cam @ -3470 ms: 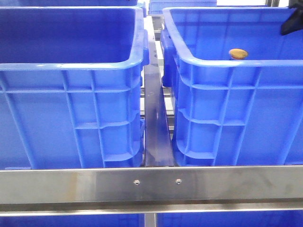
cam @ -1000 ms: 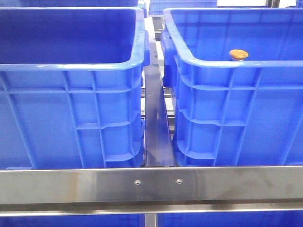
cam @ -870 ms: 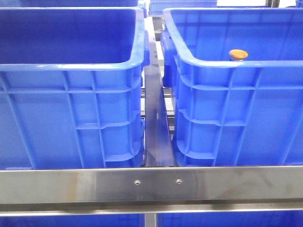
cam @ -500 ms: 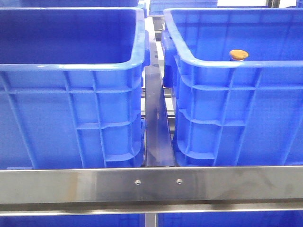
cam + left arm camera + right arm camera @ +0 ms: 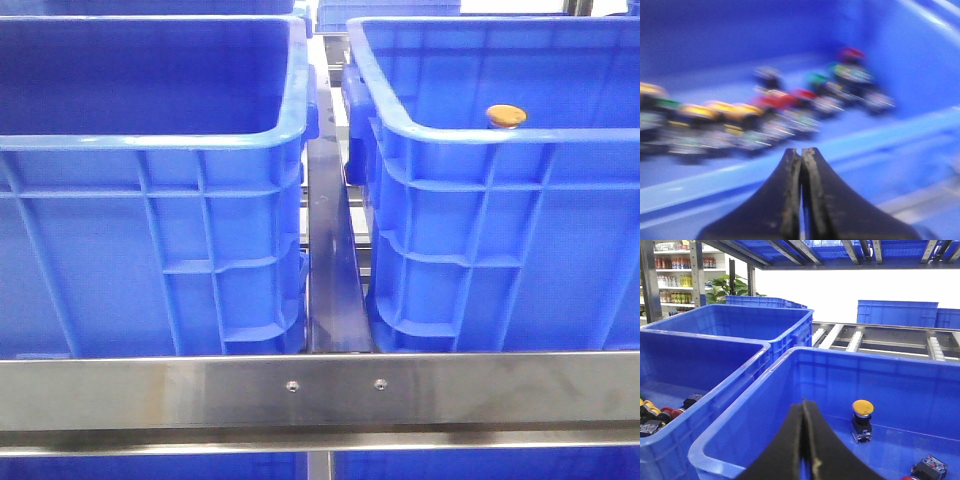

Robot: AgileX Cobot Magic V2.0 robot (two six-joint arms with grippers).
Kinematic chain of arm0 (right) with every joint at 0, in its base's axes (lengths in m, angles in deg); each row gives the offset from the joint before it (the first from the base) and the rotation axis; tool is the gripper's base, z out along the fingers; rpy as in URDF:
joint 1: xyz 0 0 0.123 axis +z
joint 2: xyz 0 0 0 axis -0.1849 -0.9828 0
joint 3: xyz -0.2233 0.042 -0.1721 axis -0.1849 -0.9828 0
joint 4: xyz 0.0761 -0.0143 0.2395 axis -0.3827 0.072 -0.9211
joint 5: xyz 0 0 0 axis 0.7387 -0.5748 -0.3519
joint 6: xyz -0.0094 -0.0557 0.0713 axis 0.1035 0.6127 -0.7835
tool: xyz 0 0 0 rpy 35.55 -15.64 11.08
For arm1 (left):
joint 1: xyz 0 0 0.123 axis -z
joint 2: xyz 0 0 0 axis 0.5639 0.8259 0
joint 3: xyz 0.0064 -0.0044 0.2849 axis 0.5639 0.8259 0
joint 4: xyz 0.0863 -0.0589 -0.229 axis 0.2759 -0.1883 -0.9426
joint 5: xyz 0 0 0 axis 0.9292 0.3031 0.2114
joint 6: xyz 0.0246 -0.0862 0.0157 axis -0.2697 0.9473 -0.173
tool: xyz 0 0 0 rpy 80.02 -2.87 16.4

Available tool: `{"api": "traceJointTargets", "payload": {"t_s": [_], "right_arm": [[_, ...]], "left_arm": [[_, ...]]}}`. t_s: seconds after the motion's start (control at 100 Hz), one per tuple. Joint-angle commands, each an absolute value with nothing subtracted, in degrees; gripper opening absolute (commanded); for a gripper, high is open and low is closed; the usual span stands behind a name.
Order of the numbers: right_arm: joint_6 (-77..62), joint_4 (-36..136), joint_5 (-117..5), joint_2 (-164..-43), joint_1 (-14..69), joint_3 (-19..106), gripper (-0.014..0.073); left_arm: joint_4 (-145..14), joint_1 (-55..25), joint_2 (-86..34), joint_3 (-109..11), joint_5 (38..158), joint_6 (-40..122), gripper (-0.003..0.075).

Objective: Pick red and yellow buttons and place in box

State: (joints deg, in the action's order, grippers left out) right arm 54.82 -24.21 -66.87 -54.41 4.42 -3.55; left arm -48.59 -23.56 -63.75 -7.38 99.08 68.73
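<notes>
From the front, two big blue boxes stand side by side with a metal rail [image 5: 335, 250] between them. The left box [image 5: 150, 140] looks dark inside, and its floor is hidden here. In the right box [image 5: 480, 135] one yellow button [image 5: 505, 115] peeks just over the near rim. No arm shows in this view. In the left wrist view, which is very blurry, the left gripper [image 5: 801, 156] has its two fingers pressed together with nothing between them. It hangs over the near wall of the left box, and past that wall lies a heap of buttons [image 5: 765, 112] on the floor, with red, yellow and green caps mixed. In the right wrist view, the right gripper [image 5: 804, 407] is also pressed together and holds nothing. It hangs over the right box, where the yellow button stands upright, well apart from the tip. A second button [image 5: 929, 469] lies at the bottom right of this view. I think these buttons are small, light and hard. The round cap looks smooth and might slip, so the dark body under the cap looks like the best place to pinch.
</notes>
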Motion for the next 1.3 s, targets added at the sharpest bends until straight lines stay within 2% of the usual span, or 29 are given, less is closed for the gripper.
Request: {"api": "traceJointTargets", "payload": {"t_s": [0.0,0.06,0.28,0.39,0.43,1.29], "right_arm": [[55.0,-26.1,-66.9,-55.0,4.5,-2.0,-0.0064],[55.0,-26.1,-66.9,-55.0,4.5,-2.0,-0.0064],[55.0,-26.1,-66.9,-55.0,4.5,-2.0,-0.0064],[55.0,-26.1,-66.9,-55.0,4.5,-2.0,-0.0064],[55.0,-26.1,-66.8,-55.0,4.5,-2.0,-0.0064],[55.0,-26.1,-67.1,-55.0,4.5,-2.0,-0.0064]], "left_arm": [[-43.2,-26.9,-67.2,-5.7,90.7,75.6,-0.0020],[-42.1,-28.8,-69.9,-3.0,88.8,80.0,-0.0020],[-41.4,-34.3,-78.7,5.0,87.0,80.0,-0.0020],[-41.5,-35.2,-83.9,11.7,80.7,80.0,-0.0020],[-41.5,-35.2,-86.4,11.3,86.7,80.0,-0.0020],[-41.7,-35.3,-85.9,11.4,86.8,79.9,-0.0020]]}}
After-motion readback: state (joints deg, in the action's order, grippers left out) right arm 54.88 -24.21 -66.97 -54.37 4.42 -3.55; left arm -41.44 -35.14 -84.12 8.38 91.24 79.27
